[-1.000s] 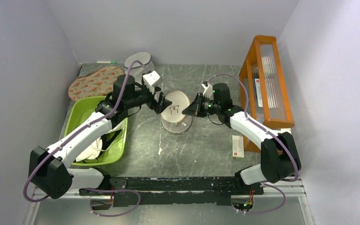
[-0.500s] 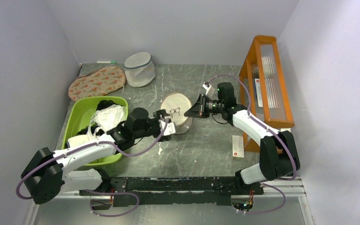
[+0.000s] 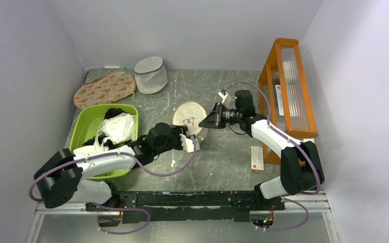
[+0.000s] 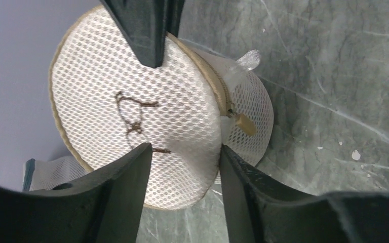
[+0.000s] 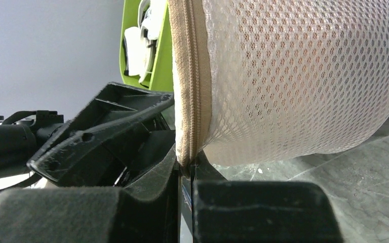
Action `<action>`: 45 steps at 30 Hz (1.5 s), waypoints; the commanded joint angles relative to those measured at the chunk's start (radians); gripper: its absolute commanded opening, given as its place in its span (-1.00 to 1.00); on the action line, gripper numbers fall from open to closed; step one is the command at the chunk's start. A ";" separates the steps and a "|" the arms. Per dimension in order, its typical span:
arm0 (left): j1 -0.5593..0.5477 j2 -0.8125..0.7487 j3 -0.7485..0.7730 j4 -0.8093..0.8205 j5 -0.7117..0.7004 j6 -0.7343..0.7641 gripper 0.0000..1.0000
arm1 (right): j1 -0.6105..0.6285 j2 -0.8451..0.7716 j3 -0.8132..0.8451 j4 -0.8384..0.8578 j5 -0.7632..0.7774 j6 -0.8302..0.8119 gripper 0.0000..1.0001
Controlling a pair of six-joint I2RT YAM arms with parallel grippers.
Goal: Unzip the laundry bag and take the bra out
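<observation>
The laundry bag point(image 3: 189, 115), a round cream mesh pouch with a black bra icon, stands on edge at the table's middle. My right gripper point(image 3: 207, 121) is shut on its zipped rim point(image 5: 190, 76) from the right, and its jaws pinch the seam in the right wrist view point(image 5: 186, 169). My left gripper point(image 3: 194, 137) is open just in front of the bag. In the left wrist view point(image 4: 184, 149) it frames the bag's face with the icon. The tan zip pull point(image 4: 244, 123) hangs at the rim, right of the jaws. The bra is not visible.
A green tub point(image 3: 87, 130) of white garments sits at the left. A greyish-white mesh cylinder point(image 3: 150, 74) and a flat orange-patterned oval point(image 3: 104, 88) lie at the back left. An orange rack point(image 3: 286, 88) stands at the right, with a small card point(image 3: 257, 157) near it.
My left arm has swung from the bag's far left side down to its near side and closed in. The right gripper has kept its hold, and the bag has turned more upright.
</observation>
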 commanded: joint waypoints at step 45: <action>0.307 0.269 0.581 -0.447 0.378 -0.787 -0.86 | 0.446 -0.214 0.091 -0.090 1.013 -0.538 0.22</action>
